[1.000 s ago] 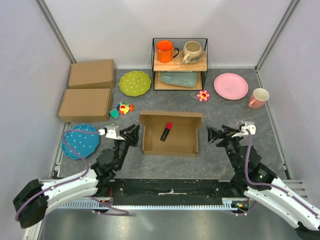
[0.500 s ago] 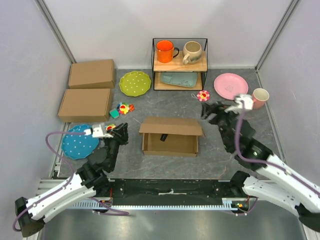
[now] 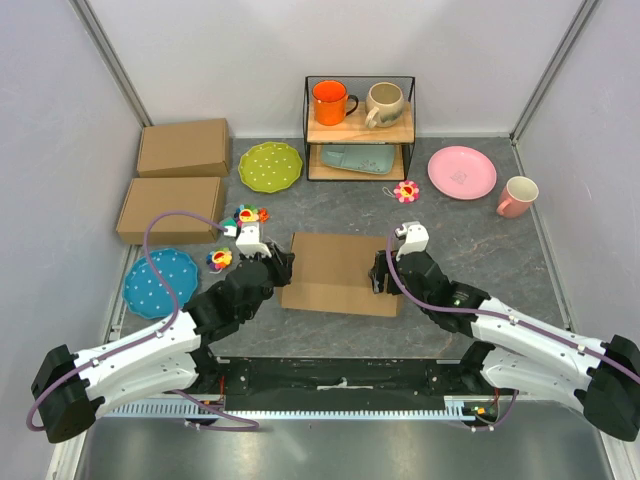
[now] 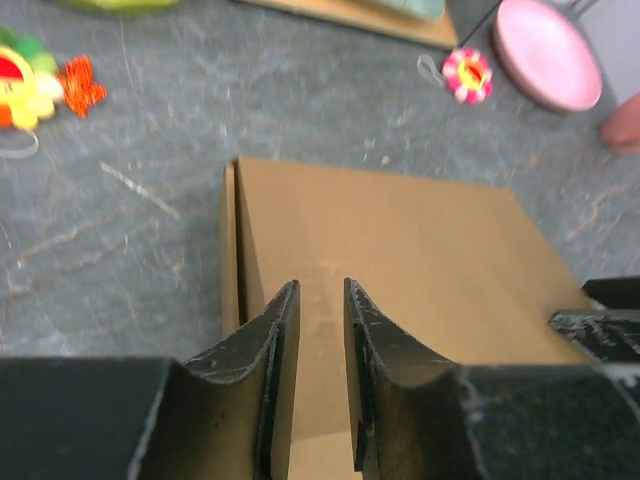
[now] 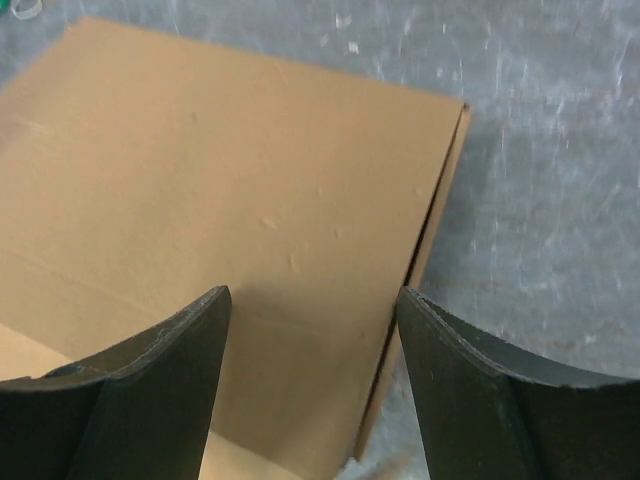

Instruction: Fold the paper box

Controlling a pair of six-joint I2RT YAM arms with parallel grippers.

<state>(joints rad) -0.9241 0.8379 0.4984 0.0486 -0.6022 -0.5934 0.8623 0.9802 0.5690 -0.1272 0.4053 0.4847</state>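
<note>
Top external view shows the brown corrugated cardboard paper box [image 3: 340,272] lying at the middle of the grey stone-patterned table [image 3: 450,225]. Its lid is already down flat and its long axis runs from 9 o'clock to 3 o'clock. The two arms bracket it along that axis. The left gripper [image 3: 281,265] is at the box's 9 o'clock short end and the right gripper [image 3: 381,275] at its 3 o'clock short end, so each is about equally near its own end and neither has the advantage. In the left wrist view the left gripper [image 4: 315,345] hangs over the lid just inside the left side wall. Its fingers are drawn close with only a narrow slit between them, and nothing is pinched there. The lid spreads away from it toward 12 and 2 o'clock. In the right wrist view the right gripper [image 5: 315,355] has its fingers spread wide, straddling the lid's right edge. The seam of that edge runs up toward 1 o'clock and the broad lid lies off to 10 o'clock. Whether either gripper presses on the cardboard cannot be told. As I judge it, the closing move depends on this symmetry: each arm works its own short end while the lid's free long edge, at 6 o'clock, gets seated.
</note>
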